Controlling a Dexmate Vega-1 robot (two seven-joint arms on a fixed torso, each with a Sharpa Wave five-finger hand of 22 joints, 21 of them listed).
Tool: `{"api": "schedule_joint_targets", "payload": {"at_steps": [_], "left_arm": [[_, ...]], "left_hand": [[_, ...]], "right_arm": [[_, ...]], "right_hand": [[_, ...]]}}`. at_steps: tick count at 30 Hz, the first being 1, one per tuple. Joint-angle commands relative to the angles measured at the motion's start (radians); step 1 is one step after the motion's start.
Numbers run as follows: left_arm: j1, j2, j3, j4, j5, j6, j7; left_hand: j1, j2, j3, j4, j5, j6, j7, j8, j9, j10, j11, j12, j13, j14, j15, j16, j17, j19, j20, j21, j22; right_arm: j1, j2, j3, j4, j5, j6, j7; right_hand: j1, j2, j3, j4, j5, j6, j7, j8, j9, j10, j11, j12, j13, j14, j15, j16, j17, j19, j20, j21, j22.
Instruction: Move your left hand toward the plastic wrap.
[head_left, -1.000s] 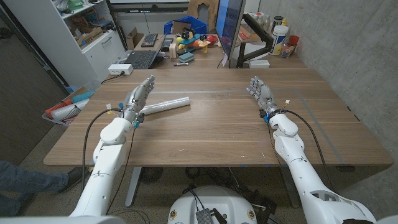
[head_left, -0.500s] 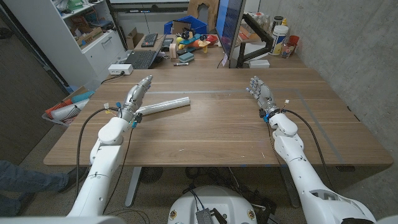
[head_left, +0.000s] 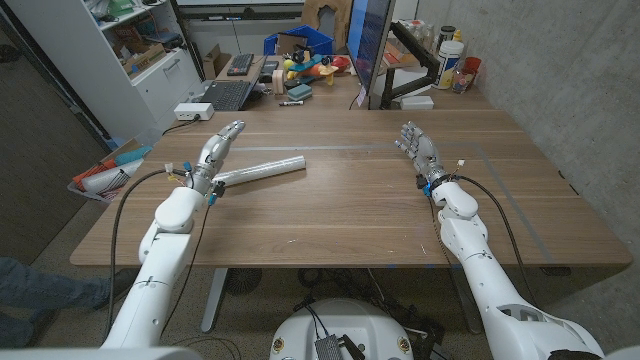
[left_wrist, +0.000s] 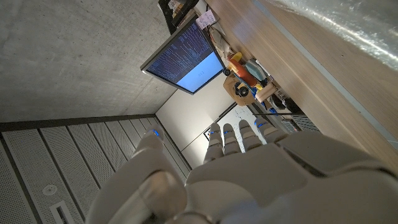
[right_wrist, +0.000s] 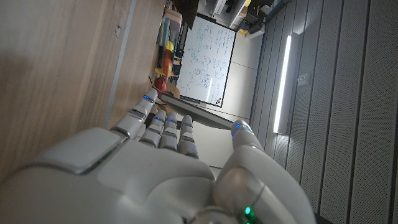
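The left hand (head_left: 217, 152) hovers over the table (head_left: 340, 210) with fingers stretched out and nothing in them, just beside the near end of the wrap (head_left: 258, 170); whether they touch is hard to say. The wrap lies on its side. Across the table, the right hand (head_left: 420, 152) stands open, empty. Beyond sits a laptop (head_left: 226, 95).

You have a wooden table (head_left: 340, 200) with a long grain running across it. On it lies the plastic wrap (head_left: 258, 170), a pale roll on its side at about ten o'clock from the table's middle, its far end pointing to two o'clock.
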Motion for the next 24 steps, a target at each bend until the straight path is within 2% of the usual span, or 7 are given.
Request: {"api": "schedule_joint_targets", "payload": {"at_steps": [1,8,19,24], "left_arm": [[0.005,0.013,-0.004,-0.013,0.038,0.001,0.024],[0.008,0.033,0.003,-0.028,0.108,0.008,0.063],[-0.003,0.053,0.014,-0.029,0.15,0.018,0.08],[-0.003,0.078,0.029,-0.041,0.212,0.03,0.1]], "left_hand": [[0.015,0.001,0.005,-0.008,-0.006,0.012,-0.002,0.006,0.005,0.006,-0.003,0.004,0.004,0.0,0.001,0.002,0.004,-0.003,0.006,-0.002,0.006],[0.022,0.004,0.008,-0.012,-0.008,0.016,-0.002,0.006,0.005,0.008,-0.001,0.004,0.004,0.004,0.002,0.002,0.004,-0.002,0.005,-0.003,0.006],[0.033,0.008,0.013,-0.019,-0.012,0.024,-0.003,0.007,0.005,0.012,-0.002,0.004,0.005,0.008,0.003,0.002,0.004,0.001,0.011,-0.004,0.006],[0.038,0.009,0.015,-0.023,-0.014,0.027,-0.003,0.007,0.006,0.012,0.0,0.003,0.005,0.01,0.004,0.002,0.004,0.002,0.011,-0.005,0.006]], "right_arm": [[0.004,-0.006,-0.005,-0.006,-0.007,0.0,-0.006],[0.003,-0.014,-0.006,-0.013,-0.013,-0.004,-0.006],[-0.004,-0.019,-0.003,-0.022,-0.014,-0.004,-0.013],[-0.002,-0.02,-0.005,-0.019,-0.015,-0.002,-0.012]], "right_hand": [[0.002,0.009,-0.002,0.0,0.001,0.006,-0.003,0.002,0.004,0.009,0.0,-0.001,0.006,0.009,0.001,0.007,0.003,0.009,0.0,0.006,0.003],[0.001,0.01,-0.003,0.0,0.001,0.006,-0.003,0.002,0.004,0.013,-0.001,0.0,0.006,0.015,0.0,0.009,0.002,0.01,0.002,0.006,0.003],[-0.001,0.012,-0.006,0.0,0.001,0.002,-0.003,0.0,0.004,0.02,0.001,0.001,0.006,0.026,-0.002,0.013,0.001,0.019,0.005,0.008,0.003],[-0.002,0.013,-0.007,-0.001,0.0,0.0,-0.004,-0.001,0.004,0.023,0.002,0.002,0.006,0.031,-0.001,0.015,0.001,0.02,0.005,0.008,0.003]]}}
